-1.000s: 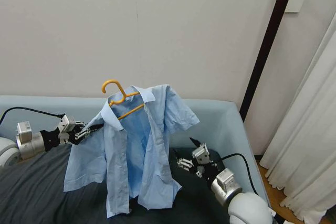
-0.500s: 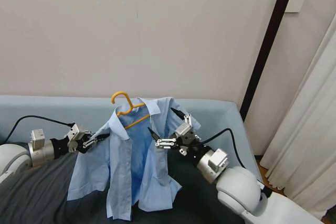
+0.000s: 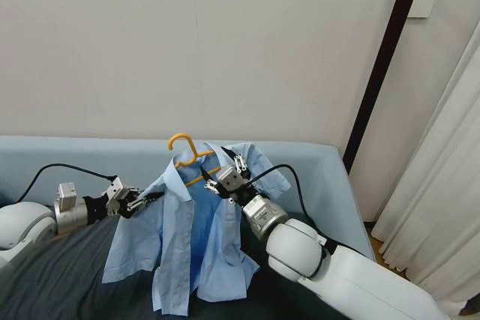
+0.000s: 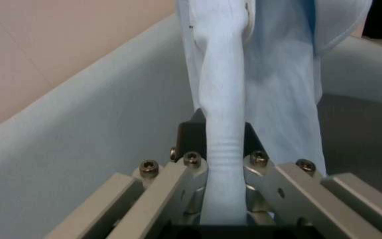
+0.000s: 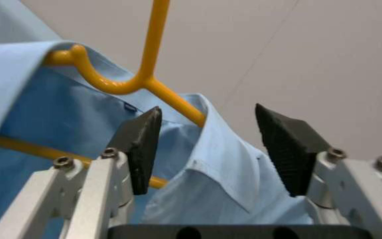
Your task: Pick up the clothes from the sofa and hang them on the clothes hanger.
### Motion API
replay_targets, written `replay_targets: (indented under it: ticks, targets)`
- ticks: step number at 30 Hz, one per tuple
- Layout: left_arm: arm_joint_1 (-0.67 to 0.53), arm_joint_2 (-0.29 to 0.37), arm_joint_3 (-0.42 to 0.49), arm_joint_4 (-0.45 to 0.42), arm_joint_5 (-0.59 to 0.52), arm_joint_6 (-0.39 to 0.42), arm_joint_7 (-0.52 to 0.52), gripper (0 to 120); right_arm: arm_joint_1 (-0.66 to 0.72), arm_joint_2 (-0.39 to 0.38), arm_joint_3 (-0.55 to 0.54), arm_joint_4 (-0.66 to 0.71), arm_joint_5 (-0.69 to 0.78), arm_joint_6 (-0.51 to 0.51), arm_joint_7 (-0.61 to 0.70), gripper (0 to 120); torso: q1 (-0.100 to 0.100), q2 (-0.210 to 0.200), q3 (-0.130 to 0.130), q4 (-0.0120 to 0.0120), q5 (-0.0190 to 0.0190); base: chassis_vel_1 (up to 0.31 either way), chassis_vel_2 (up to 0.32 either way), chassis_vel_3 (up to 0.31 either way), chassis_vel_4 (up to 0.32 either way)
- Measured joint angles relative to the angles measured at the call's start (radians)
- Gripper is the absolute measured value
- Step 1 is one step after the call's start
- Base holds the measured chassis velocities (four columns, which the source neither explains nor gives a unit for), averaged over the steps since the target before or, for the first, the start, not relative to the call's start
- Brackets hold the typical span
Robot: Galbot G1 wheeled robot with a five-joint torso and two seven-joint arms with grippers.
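Note:
A light blue shirt [image 3: 187, 237] hangs on a yellow hanger [image 3: 182, 144] held up above the sofa [image 3: 319, 174]. My left gripper [image 3: 142, 201] is shut on the shirt's left shoulder, and in the left wrist view its fingers [image 4: 189, 172] pinch a fold of the shirt [image 4: 223, 134]. At the collar, just right of the hook, my right gripper [image 3: 227, 171] is open. In the right wrist view its fingertips [image 5: 143, 142] straddle the collar [image 5: 224, 159], with the hanger [image 5: 152, 55] arm running between them.
The sofa has a pale blue backrest and a dark grey seat [image 3: 45, 282]. A dark vertical pole [image 3: 379, 65] stands to the right against the wall. White curtains [image 3: 442, 207] hang at the far right.
My right gripper rose from the sofa seat to the shirt's collar beside the hanger. The shirt, hanger and left gripper shifted slightly to the right.

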Motion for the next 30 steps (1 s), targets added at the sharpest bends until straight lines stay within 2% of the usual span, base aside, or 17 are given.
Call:
replay_targets:
  ticks: [2, 5, 10, 13, 14, 15, 20, 23, 30]
  targets:
    - [-0.002, 0.000, 0.002, 0.002, 0.000, 0.000, 0.001, 1, 0.000, 0.001, 0.000, 0.000, -0.001, -0.008, 0.004, 53, 0.000, 0.000, 0.000, 0.0000, 0.0000, 0.000, 0.000, 0.000, 0.000]
    - [-0.012, -0.002, 0.007, 0.012, 0.001, -0.003, 0.005, 1, -0.007, 0.000, 0.000, 0.001, -0.020, -0.027, 0.007, 36, 0.000, 0.000, 0.000, 0.0000, 0.0000, 0.000, 0.000, 0.000, 0.000]
    - [-0.022, -0.004, 0.013, 0.015, 0.000, -0.004, 0.008, 1, -0.020, -0.002, 0.001, 0.001, -0.030, -0.030, 0.005, 22, 0.000, 0.000, 0.000, 0.0000, 0.0000, 0.000, 0.000, 0.000, 0.000]
    - [-0.026, -0.004, 0.015, 0.015, -0.001, -0.005, 0.008, 1, -0.030, -0.005, 0.007, 0.001, -0.032, -0.027, -0.004, 8, 0.000, 0.000, 0.000, 0.0000, 0.0001, 0.000, 0.000, 0.000, 0.000]
    - [-0.026, -0.004, 0.015, 0.015, -0.001, -0.005, 0.008, 1, -0.030, -0.005, 0.007, 0.001, -0.032, -0.027, -0.004, 8, 0.000, 0.000, 0.000, 0.0000, 0.0001, 0.000, 0.000, 0.000, 0.000]
    - [-0.026, -0.004, 0.015, 0.015, -0.001, -0.005, 0.008, 1, -0.033, -0.005, 0.010, 0.000, -0.031, -0.022, -0.010, 1, 0.000, 0.000, 0.000, 0.0000, 0.0001, 0.000, 0.000, 0.000, 0.000]
    - [-0.026, 0.001, 0.014, 0.014, -0.003, -0.007, 0.015, 1, -0.033, -0.006, 0.024, 0.003, -0.002, 0.014, -0.050, 0, 0.000, 0.000, 0.000, 0.0000, 0.0001, 0.000, 0.000, 0.000, 0.000]
    - [-0.024, 0.005, 0.007, 0.012, -0.004, -0.011, 0.023, 1, -0.015, 0.001, 0.033, 0.013, 0.106, 0.065, -0.072, 0, 0.000, 0.000, 0.000, 0.0000, 0.0001, 0.000, 0.000, 0.000, 0.000]
    - [-0.015, 0.012, -0.006, 0.015, 0.002, -0.018, 0.033, 1, 0.000, 0.008, 0.048, 0.045, 0.279, 0.088, -0.056, 0, 0.000, 0.000, 0.000, 0.0001, 0.0000, 0.000, 0.000, 0.000, 0.000]
